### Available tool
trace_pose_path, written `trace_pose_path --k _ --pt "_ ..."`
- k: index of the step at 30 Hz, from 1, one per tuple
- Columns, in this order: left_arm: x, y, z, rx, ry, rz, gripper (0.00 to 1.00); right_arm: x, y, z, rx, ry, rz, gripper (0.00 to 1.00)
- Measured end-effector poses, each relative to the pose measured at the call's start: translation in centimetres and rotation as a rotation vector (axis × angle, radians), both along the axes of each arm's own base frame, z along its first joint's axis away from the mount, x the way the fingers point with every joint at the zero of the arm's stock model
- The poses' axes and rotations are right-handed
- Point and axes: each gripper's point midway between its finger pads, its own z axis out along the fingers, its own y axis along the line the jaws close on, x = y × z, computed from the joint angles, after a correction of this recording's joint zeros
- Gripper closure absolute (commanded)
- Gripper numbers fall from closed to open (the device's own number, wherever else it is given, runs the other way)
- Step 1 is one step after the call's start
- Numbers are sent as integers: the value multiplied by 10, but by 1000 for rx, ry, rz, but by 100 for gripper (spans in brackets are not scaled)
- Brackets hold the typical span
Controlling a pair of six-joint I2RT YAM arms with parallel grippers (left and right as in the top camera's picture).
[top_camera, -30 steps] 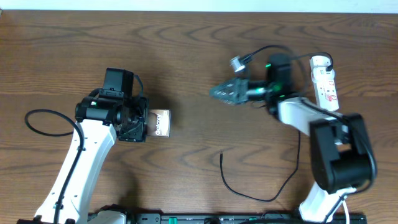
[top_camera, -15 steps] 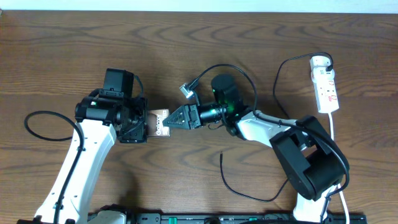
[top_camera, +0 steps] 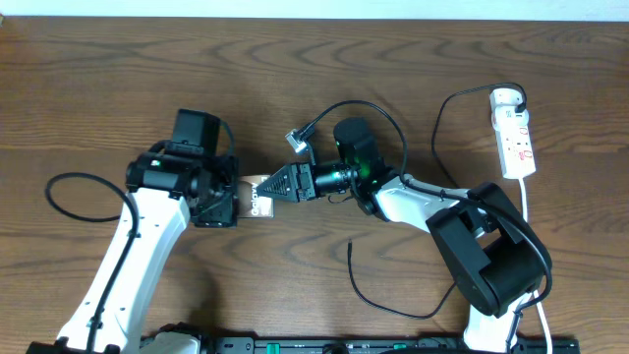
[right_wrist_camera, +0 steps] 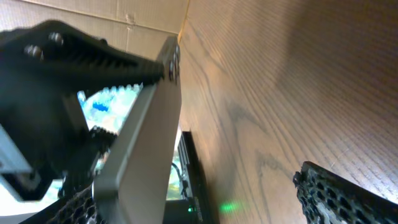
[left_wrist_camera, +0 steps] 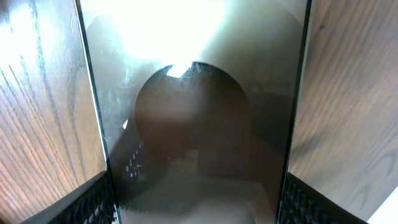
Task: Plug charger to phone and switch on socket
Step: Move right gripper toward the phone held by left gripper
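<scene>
Your left pincer (top_camera: pixel 232 200) is gripping the phone (top_camera: pixel 254 206) just left of centre in the overhead view. The bronze back with the white "Galaxy" lettering is facing up at the camera.

In the left wrist view the phone's glossy face (left_wrist_camera: pixel 193 124) is filling the frame. It's sitting between the two black fingers (left_wrist_camera: pixel 93 202) at the bottom corners, and both long edges are running right along them.

Your right pincer (top_camera: pixel 270 187) is pointing left at the phone's free end with its jaws spread wide and gripping nothing. From overhead its tips are overlapping the phone's upper right corner. I can't tell whether they're touching it.

The right wrist view is showing the phone edge-on (right_wrist_camera: pixel 146 137), with the left pincer's toothed fingers clamping it at upper left. One right finger (right_wrist_camera: pixel 348 193) is standing well off at lower right.

The charger (top_camera: pixel 352 264) is lying loose on the counter (top_camera: pixel 118 88), lower centre. Its plug tip (top_camera: pixel 351 244) is pointing up-frame, below the right pincer and apart from the phone.

The socket (top_camera: pixel 514 138) is lying at the upper right edge, well apart from both pincers. I can't read the switch state.
</scene>
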Motion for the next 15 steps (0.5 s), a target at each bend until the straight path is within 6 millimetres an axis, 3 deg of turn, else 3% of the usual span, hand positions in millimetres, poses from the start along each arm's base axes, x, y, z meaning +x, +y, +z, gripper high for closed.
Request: trace_pose_path --k 7,13,15 --pt "-2 -10 -10 -7 44 22 93 -10 12 5 18 -34 26 9" --pt "-2 -10 -14 -8 67 47 92 -13 15 6 22 -37 31 16" --pt "-2 -10 -15 -8 70 52 93 -14 17 6 20 -38 32 28"
